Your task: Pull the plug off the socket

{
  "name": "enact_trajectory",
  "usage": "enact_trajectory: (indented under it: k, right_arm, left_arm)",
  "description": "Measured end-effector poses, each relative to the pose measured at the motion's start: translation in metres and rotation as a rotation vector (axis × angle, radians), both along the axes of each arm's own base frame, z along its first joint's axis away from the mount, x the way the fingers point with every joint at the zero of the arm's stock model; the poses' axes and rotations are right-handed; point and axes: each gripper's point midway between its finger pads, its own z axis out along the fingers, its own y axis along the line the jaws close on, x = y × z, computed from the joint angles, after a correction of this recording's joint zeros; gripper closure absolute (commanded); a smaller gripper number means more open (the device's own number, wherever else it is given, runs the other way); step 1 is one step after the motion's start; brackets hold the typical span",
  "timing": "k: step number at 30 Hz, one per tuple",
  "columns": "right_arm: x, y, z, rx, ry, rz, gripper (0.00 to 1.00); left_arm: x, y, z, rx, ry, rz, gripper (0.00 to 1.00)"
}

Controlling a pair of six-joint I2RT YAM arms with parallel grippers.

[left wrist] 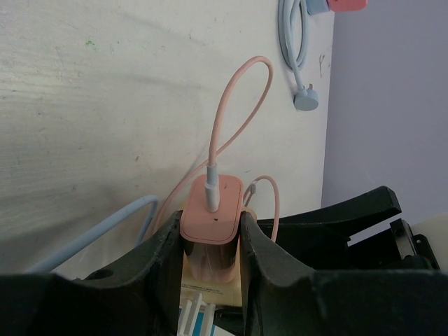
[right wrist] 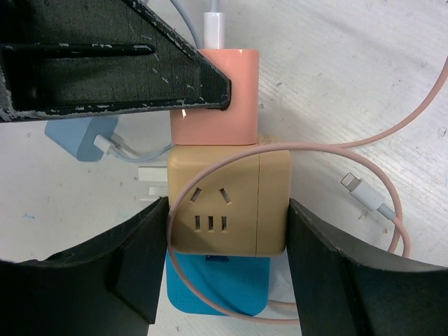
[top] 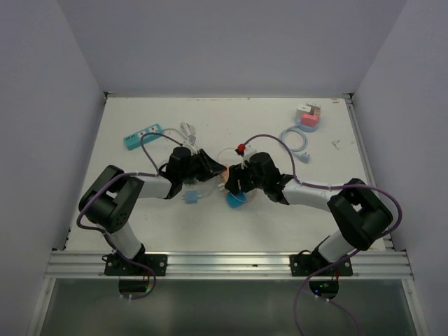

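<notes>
**A:** White bench (top: 245, 115), matte and scuffed, boxed in by plain grey walls. What sits at the far left?

**B:** A teal power strip (top: 142, 136), long and flat, no part of this job. Right of it, mid-bench, the left gripper (left wrist: 210, 231) is clamped on the plug (left wrist: 211, 210). The plug is a pink, round-cornered block of smooth plastic, with a black finger pressed on each flat side.

**A:** And the lead out of it?

**B:** A white connector enters one face, then a thin pink cable (left wrist: 234, 98) loops away, soft and rubbery by the look.

**A:** Where is the plug itself?

**B:** Seated in the socket (right wrist: 231, 203), a tan cube with slot openings on the face turned to the right wrist camera. No gap shows between pink and tan (so nothing has parted yet).

**A:** The right gripper?

**B:** The right gripper (right wrist: 227, 238) straddles the cube, jaws set wide, one finger against each side wall. It looks to be holding the cube as the anchor. A blue block (right wrist: 217, 290) juts from one side of the cube. Whether it is plugged in, I cannot tell.

**A:** So which step is this?

**B:** Both holds are made and the pull comes next, I judge. It calls for the left arm to draw the plug straight away from the cube's face while the right arm holds the cube firm. Glossy plastic could slip if the pull goes askew.

**A:** Far right?

**B:** A coil of pale blue cable (top: 297, 140), well apart.
</notes>
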Motion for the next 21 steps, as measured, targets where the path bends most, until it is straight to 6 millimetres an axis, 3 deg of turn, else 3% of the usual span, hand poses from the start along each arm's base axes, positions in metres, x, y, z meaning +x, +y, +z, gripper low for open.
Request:
enact_trajectory:
  k: [21]
  right_arm:
    - [0.011, 0.001, 0.015, -0.053, -0.026, -0.022, 1.00]
  left_arm:
    - [0.019, 0.005, 0.015, -0.054, -0.032, 0.076, 1.00]
